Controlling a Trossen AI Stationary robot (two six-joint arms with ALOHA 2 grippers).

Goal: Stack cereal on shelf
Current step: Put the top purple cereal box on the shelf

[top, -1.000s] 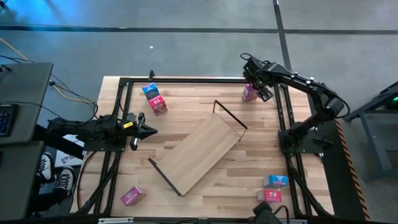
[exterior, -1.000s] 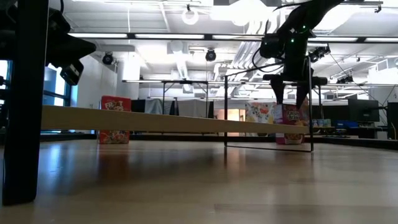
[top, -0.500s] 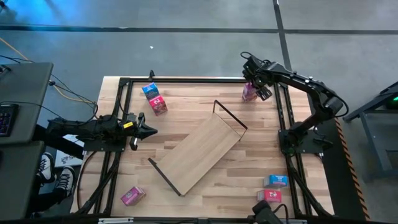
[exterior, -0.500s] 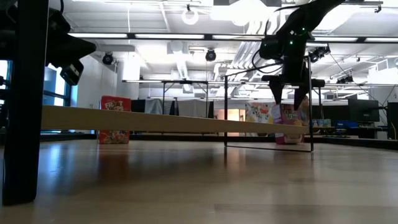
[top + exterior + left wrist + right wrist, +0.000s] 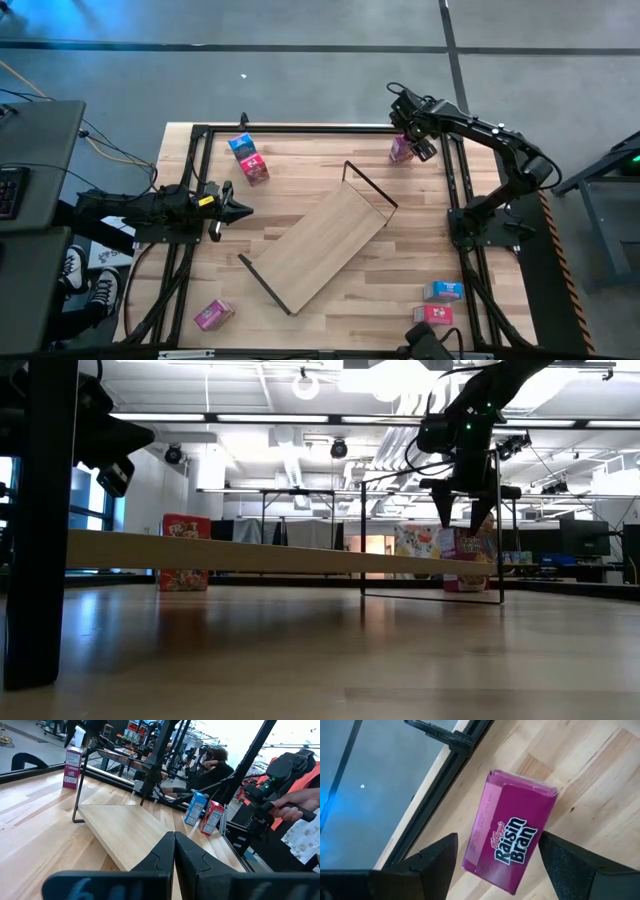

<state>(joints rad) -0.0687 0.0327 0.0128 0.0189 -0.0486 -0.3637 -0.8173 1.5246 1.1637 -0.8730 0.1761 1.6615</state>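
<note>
Hovering over pink cereal box (image 5: 509, 840) at worktop's 1 o'clock corner, right gripper (image 5: 408, 140) fingers (image 5: 432, 857) spread, box between, not yet touched. Prob. light, thin cardboard, crushable, slick print: pinch narrow sides, mid-height, gently. Shelf (image 5: 320, 247) at centre, bare. Left gripper (image 5: 240, 210) parked at 9 o'clock, fingers pressed together.

Open right gripper (image 5: 460, 520) above cereal box (image 5: 467, 560)

- Shelf (image 5: 325, 245): I see a light-wood board, black wire ends, lying diagonally mid-surface, empty.
- Cereal: magenta Raisin Bran box (image 5: 510, 840) upright at far right corner; blue box (image 5: 241, 146) and pink box (image 5: 254, 169) far left; pink box (image 5: 212, 315) near left; blue box (image 5: 443, 291) and red box (image 5: 432, 314) near right.
</note>
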